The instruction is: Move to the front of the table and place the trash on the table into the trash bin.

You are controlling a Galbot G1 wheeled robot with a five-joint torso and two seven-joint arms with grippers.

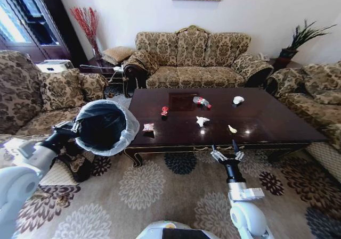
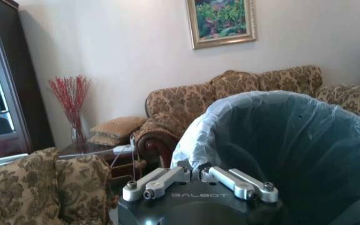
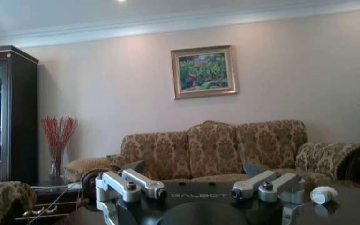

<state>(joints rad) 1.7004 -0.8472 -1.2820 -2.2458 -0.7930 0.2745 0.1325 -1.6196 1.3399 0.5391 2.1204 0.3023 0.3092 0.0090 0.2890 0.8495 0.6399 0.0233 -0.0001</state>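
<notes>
While the left pincer (image 1: 74, 126) grips the trash bin (image 1: 104, 126) rim beside the desk (image 1: 266, 123), the wide-spread right pincer (image 1: 227, 153) should reach squarely for the nearest trash, the yellowish scrap (image 1: 232, 129).

Left hand (image 1: 76, 126) clamped shut (arm raised); right hand (image 1: 227, 153) spread wide.

The trash bin (image 1: 102, 126) hides the table (image 1: 256, 123) corner; the right wrist view's lower edge lies below the crumpled paper's (image 3: 323, 194) reflection.
</notes>
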